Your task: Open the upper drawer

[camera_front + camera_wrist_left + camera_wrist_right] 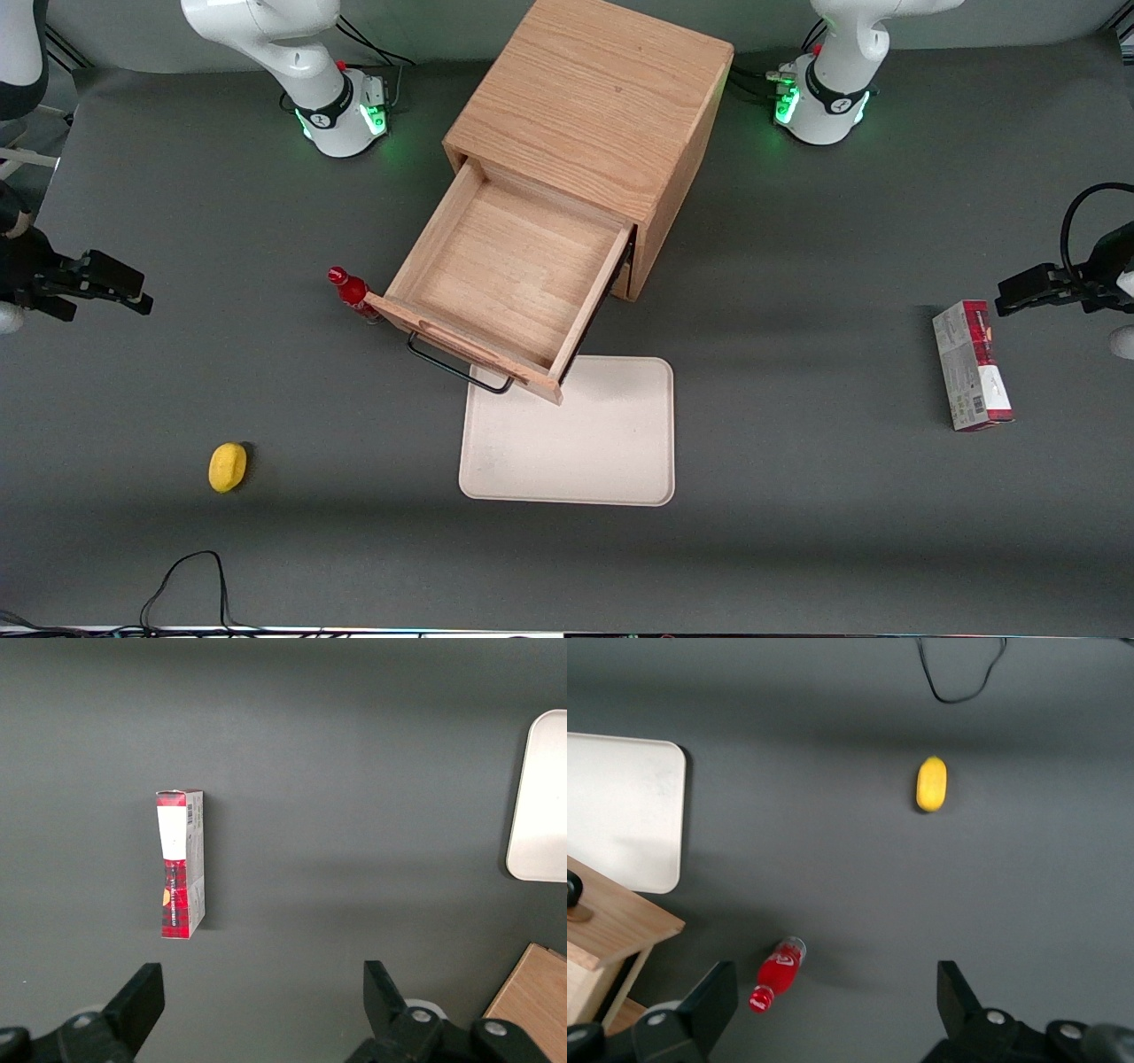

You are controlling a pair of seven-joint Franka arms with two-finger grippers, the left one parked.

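Observation:
The oak cabinet [594, 97] stands mid-table. Its upper drawer [509, 279] is pulled far out, showing a bare wooden inside. The dark wire handle [456, 368] hangs off the drawer front, on the edge nearest the front camera. In the right wrist view I see only a corner of the drawer front [620, 921]. My gripper [124, 288] hovers over the table toward the working arm's end, well apart from the drawer. It is open [837, 992], with nothing between its fingers. The drawer below is almost wholly hidden under the upper one.
A red bottle [352, 292] [778, 974] stands beside the drawer front's corner. A cream tray [576, 443] [620, 815] lies partly under the drawer front. A yellow lemon [228, 467] [931, 784] and a black cable [190, 576] lie nearer the front camera. A red box [972, 365] [181, 864] lies toward the parked arm's end.

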